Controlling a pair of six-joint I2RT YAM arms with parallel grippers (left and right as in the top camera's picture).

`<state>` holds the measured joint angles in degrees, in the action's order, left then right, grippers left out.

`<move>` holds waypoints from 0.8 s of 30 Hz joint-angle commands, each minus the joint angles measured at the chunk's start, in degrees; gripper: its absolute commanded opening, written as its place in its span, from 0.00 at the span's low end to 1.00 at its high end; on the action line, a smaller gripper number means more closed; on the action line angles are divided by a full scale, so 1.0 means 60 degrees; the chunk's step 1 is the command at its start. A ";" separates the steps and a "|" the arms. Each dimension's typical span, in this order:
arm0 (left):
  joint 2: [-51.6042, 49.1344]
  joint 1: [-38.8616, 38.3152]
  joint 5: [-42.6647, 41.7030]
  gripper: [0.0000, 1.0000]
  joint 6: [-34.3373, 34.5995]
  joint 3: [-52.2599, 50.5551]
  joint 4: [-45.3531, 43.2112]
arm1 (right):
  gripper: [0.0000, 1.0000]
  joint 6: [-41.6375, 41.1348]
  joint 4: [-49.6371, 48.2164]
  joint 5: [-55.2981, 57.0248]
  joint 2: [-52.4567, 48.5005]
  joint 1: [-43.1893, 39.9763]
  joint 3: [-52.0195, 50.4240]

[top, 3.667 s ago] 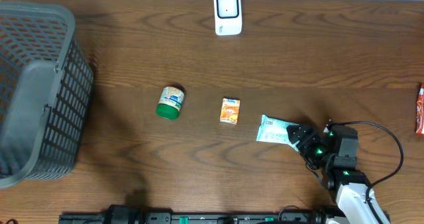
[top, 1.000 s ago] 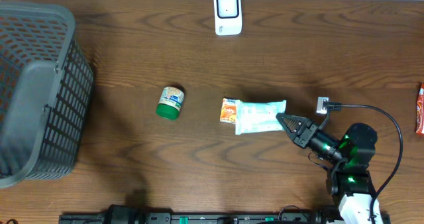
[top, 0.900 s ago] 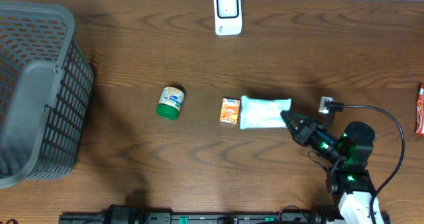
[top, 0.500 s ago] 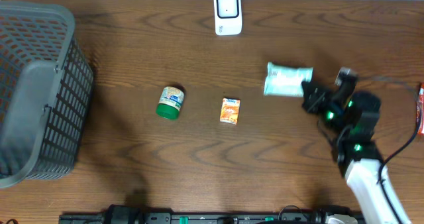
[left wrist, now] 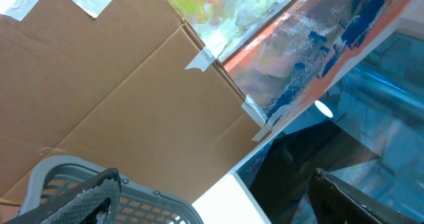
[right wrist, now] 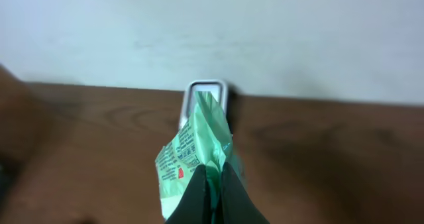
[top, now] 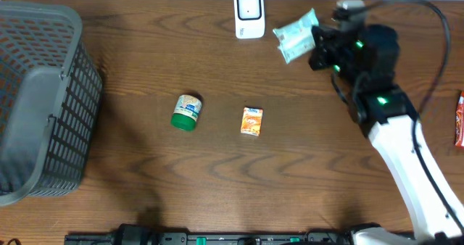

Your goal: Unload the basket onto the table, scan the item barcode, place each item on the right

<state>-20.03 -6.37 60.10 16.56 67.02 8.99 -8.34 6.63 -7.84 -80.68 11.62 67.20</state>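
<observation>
My right gripper is shut on one end of the item, a pale green packet, and holds it in the air just right of the white scanner at the table's back edge. In the right wrist view the packet sticks up from the shut gripper, and the scanner stands straight behind it. Small print and a red mark show on the packet, but I cannot make out a barcode. My left gripper stands open and empty, and points up away from the table.
A grey mesh basket fills the left side, and its rim shows in the left wrist view. A green-lidded jar and a small orange box lie mid-table. A red item sits at the right edge.
My right gripper has lifted the green packet from beside the orange box and carried it to the back, up next to the scanner. The other things have not moved.
</observation>
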 commanded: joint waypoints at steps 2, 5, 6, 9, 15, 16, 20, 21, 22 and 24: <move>0.0000 0.0058 -0.0025 0.91 0.0055 -0.0073 -0.0018 | 0.01 0.1741 -0.0226 0.2102 -0.1566 0.0484 0.1064; 0.0000 0.0058 -0.0025 0.90 0.0051 -0.0073 -0.0015 | 0.01 0.2226 -0.0747 0.2699 -0.2667 0.0743 0.1759; 0.0000 0.0058 -0.0025 0.90 0.0051 -0.0073 -0.0015 | 0.01 0.2335 -0.0889 0.2783 -0.2954 0.0787 0.2014; 0.0000 0.0058 -0.0025 0.91 0.0051 -0.0073 -0.0018 | 0.01 0.2787 -0.1362 0.2845 -0.3825 0.0871 0.2918; 0.0000 0.0058 -0.0022 0.91 0.0051 -0.0084 -0.0015 | 0.01 0.3016 -0.0867 0.3541 -0.4991 0.1122 0.4459; 0.0000 0.0058 -0.0022 0.90 0.0051 -0.0091 -0.0018 | 0.01 0.3005 -0.0714 0.3534 -0.4998 0.1140 0.4477; 0.0000 0.0058 -0.0025 0.90 0.0051 -0.0175 -0.0062 | 0.01 0.1931 0.0663 0.3617 -0.4805 0.0987 0.4477; 0.0000 0.0058 -0.0025 0.90 0.0051 -0.0215 -0.0091 | 0.03 0.1501 0.1137 0.3585 -0.4776 0.0849 0.4477; 0.0000 0.0058 -0.0025 0.91 0.0051 -0.0255 -0.0131 | 0.16 0.0991 0.1596 0.3439 -0.4776 0.0670 0.4477; 0.0000 0.0058 -0.0022 0.91 0.0051 -0.0368 -0.0306 | 0.43 0.0273 0.2419 0.2532 -0.4794 0.0215 0.4470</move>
<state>-20.03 -6.37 60.10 16.58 65.80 8.10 1.72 18.28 11.16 -110.15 16.69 93.27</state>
